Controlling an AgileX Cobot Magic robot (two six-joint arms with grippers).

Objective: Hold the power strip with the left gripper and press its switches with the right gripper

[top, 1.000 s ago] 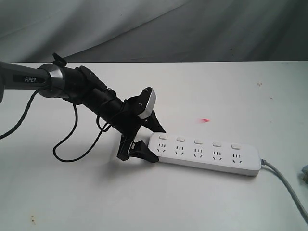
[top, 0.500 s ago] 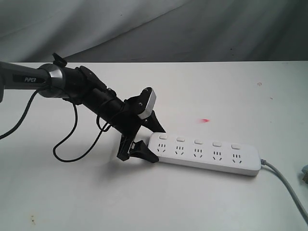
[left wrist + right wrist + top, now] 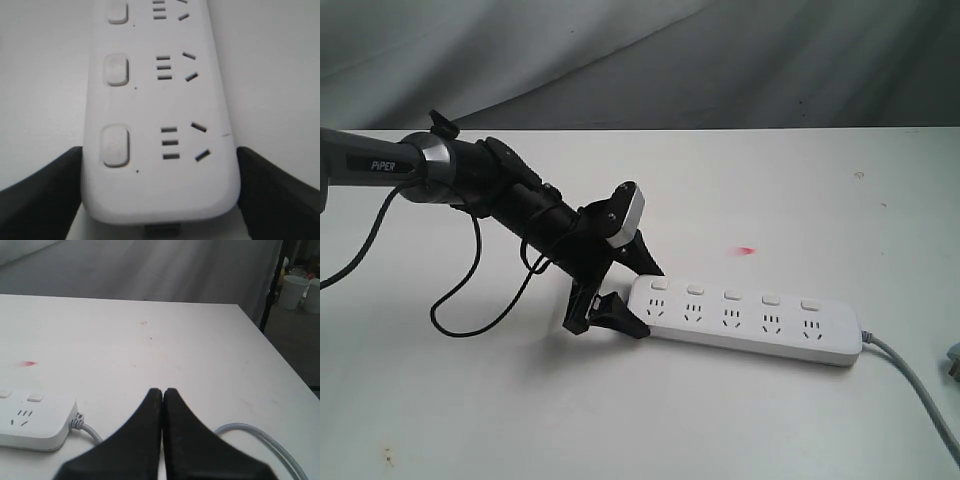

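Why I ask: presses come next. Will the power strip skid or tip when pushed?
Tipping seems unlikely: the power strip lies flat. Skidding looks limited, since the left tool clamps one end. Its hard plastic probably won't flex.

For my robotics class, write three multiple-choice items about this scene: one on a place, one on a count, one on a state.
1. Where does the black two-fingered left gripper straddle the long white plastic power strip?
A) at the end with the grey cable
B) at the end away from the cable
C) at the middle

2. How many small white rounded switches sit in a row on the strip?
A) three
B) five
C) six

3. What state is the black right gripper in?
A) fingers together, holding nothing
B) wide open
C) closed on the cable

Key:
1 B: the exterior view shows its fingers on either side of the cable-free end.
2 B: five switches show in the exterior view.
3 A: the right wrist view shows its fingers meeting with nothing between them.
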